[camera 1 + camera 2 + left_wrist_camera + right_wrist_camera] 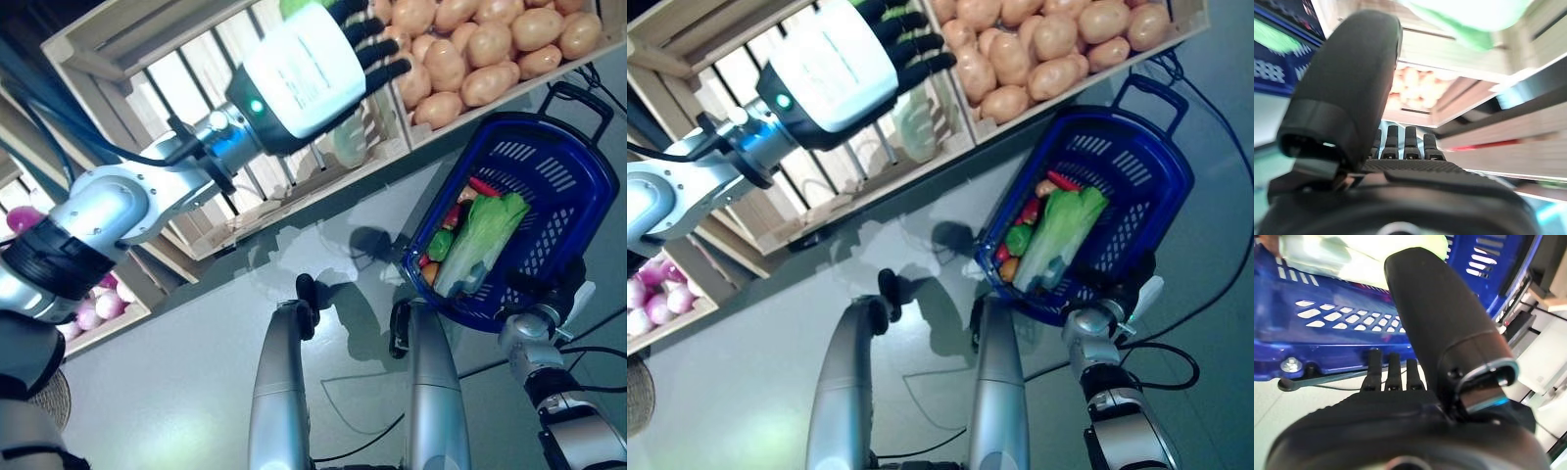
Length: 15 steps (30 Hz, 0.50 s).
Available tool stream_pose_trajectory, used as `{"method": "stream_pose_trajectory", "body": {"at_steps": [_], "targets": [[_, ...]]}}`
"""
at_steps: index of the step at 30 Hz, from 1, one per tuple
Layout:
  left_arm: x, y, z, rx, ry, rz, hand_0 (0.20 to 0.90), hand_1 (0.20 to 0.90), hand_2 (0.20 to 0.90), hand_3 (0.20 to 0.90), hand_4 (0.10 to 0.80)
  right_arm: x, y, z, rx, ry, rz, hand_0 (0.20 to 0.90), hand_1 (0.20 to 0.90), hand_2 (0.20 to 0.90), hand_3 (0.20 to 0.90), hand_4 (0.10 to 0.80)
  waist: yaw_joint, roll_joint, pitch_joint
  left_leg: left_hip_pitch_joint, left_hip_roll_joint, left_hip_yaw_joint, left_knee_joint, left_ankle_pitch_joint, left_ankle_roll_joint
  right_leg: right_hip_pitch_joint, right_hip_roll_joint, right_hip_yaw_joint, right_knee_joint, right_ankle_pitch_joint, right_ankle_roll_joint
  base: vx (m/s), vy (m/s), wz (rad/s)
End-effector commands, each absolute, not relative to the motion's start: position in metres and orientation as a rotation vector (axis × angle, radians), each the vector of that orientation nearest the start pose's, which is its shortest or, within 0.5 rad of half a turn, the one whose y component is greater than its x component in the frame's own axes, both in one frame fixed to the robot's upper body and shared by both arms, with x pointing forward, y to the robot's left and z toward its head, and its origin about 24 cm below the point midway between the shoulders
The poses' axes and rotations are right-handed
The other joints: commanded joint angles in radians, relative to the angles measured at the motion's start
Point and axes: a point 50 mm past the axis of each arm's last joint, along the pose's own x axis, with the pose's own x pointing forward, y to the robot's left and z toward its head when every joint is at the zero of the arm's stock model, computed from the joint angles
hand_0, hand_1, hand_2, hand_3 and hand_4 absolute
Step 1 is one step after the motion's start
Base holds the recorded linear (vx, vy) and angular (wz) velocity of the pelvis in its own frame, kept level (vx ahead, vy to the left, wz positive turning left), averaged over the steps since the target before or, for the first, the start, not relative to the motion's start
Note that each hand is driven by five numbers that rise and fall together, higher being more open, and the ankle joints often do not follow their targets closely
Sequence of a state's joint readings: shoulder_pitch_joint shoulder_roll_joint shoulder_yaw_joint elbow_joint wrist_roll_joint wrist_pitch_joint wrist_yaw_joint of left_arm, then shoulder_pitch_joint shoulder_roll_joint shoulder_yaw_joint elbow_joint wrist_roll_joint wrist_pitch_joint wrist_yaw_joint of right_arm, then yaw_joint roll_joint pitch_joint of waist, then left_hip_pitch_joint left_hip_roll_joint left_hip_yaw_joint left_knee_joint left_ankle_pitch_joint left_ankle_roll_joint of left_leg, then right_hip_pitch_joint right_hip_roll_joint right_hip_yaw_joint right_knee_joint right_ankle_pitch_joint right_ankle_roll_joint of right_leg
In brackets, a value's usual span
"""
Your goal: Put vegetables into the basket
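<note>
My right hand [545, 292] is open at the near rim of a blue plastic basket [573, 181]. In the basket lie a long green leafy cabbage [487, 235], a red pepper [1061, 180], a green pepper [1018, 240] and something orange. My left hand [312, 69] is raised in front of a slatted wooden crate [186, 88], its fingers [372, 44] straight and holding nothing. A pale green vegetable [1469, 19] shows just past that hand, and its other end shows below the hand, inside the crate.
A crate of potatoes [470, 49] stands beside the slatted crate, just above the basket. Purple onions [93, 308] lie in a lower bin at the left. A woven mat's edge [49, 397] shows on the grey floor at the lower left.
</note>
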<state>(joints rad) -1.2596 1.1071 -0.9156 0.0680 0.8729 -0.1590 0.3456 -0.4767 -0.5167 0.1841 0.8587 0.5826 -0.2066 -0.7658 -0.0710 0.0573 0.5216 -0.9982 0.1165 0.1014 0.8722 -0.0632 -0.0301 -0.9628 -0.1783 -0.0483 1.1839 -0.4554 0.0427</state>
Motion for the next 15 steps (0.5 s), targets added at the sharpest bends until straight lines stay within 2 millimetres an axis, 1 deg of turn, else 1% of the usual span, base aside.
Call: {"method": "stream_pose_trajectory", "body": {"at_steps": [1, 2, 3, 6, 8, 10, 13, 15], "targets": [[0.307, 0.130, 0.364, 1.994, -1.451, 0.255, 0.900, 0.900, 0.900, 0.900, 0.800, 0.297, -0.327, 0.052, -0.025, 0.044, -0.999, 0.900, 0.900, 0.900, 0.900, 0.800, -0.030, 0.008, -0.002, 0.117, 0.027, 0.046, 0.053, -0.212, 0.025, 0.049, 0.013, -0.006, -0.195, 0.207, -0.016, -0.011, 0.002, -0.10], [0.313, 0.131, 0.358, 2.038, -1.409, 0.203, 0.900, 0.900, 0.900, 0.900, 0.800, 0.297, -0.328, 0.052, -0.028, 0.045, -1.000, 0.900, 0.900, 0.900, 0.900, 0.800, -0.032, 0.008, -0.002, 0.133, 0.025, 0.040, 0.054, -0.229, 0.017, 0.066, 0.017, -0.001, -0.196, 0.192, -0.009, -0.085, -0.009, -0.07], [0.319, 0.132, 0.352, 2.082, -1.368, 0.176, 0.900, 0.900, 0.900, 0.900, 0.800, 0.298, -0.329, 0.054, -0.025, 0.037, -1.002, 0.900, 0.900, 0.900, 0.900, 0.800, -0.035, 0.007, -0.002, 0.123, 0.030, 0.048, 0.046, -0.210, 0.020, 0.057, 0.015, -0.005, -0.209, 0.211, -0.014, -0.009, -0.006, -0.05], [0.332, 0.141, 0.343, 2.133, -1.282, 0.138, 0.900, 0.900, 0.900, 0.900, 0.800, 0.301, -0.330, 0.060, -0.026, 0.022, -1.010, 0.900, 0.900, 0.900, 0.900, 0.800, -0.034, 0.004, -0.002, 0.129, 0.031, 0.050, 0.033, -0.207, 0.020, 0.063, 0.015, -0.006, -0.223, 0.215, -0.011, -0.020, -0.004, 0.00], [0.337, 0.148, 0.338, 2.156, -1.233, 0.123, 0.900, 0.900, 0.900, 0.900, 0.800, 0.301, -0.335, 0.064, -0.034, 0.010, -1.016, 0.900, 0.900, 0.900, 0.900, 0.800, -0.036, 0.005, -0.002, 0.130, 0.033, 0.052, 0.029, -0.204, 0.018, 0.064, 0.016, -0.004, -0.230, 0.218, -0.009, 0.000, 0.000, 0.00], [0.341, 0.153, 0.336, 2.166, -1.215, 0.134, 0.900, 0.900, 0.900, 0.900, 0.800, 0.301, -0.337, 0.066, -0.036, 0.004, -1.019, 0.900, 0.900, 0.900, 0.900, 0.800, -0.036, 0.005, -0.002, 0.133, 0.032, 0.053, 0.022, -0.203, 0.017, 0.066, 0.015, -0.006, -0.237, 0.219, -0.007, -0.001, -0.001, 0.02], [0.343, 0.167, 0.337, 2.160, -1.194, 0.199, 0.900, 0.900, 0.900, 0.900, 0.800, 0.300, -0.340, 0.068, -0.037, -0.002, -1.027, 0.900, 0.900, 0.900, 0.900, 0.800, -0.032, 0.004, -0.002, 0.134, 0.031, 0.052, 0.019, -0.204, 0.017, 0.072, 0.013, -0.007, -0.245, 0.217, -0.006, 0.000, 0.000, 0.00], [0.343, 0.180, 0.338, 2.131, -1.189, 0.276, 0.900, 0.900, 0.900, 0.900, 0.800, 0.299, -0.340, 0.067, -0.026, -0.006, -1.029, 0.900, 0.900, 0.900, 0.900, 0.800, -0.027, 0.004, -0.002, 0.125, 0.032, 0.050, 0.027, -0.210, 0.019, 0.061, 0.010, -0.009, -0.233, 0.212, -0.006, 0.000, 0.000, 0.00]]}}
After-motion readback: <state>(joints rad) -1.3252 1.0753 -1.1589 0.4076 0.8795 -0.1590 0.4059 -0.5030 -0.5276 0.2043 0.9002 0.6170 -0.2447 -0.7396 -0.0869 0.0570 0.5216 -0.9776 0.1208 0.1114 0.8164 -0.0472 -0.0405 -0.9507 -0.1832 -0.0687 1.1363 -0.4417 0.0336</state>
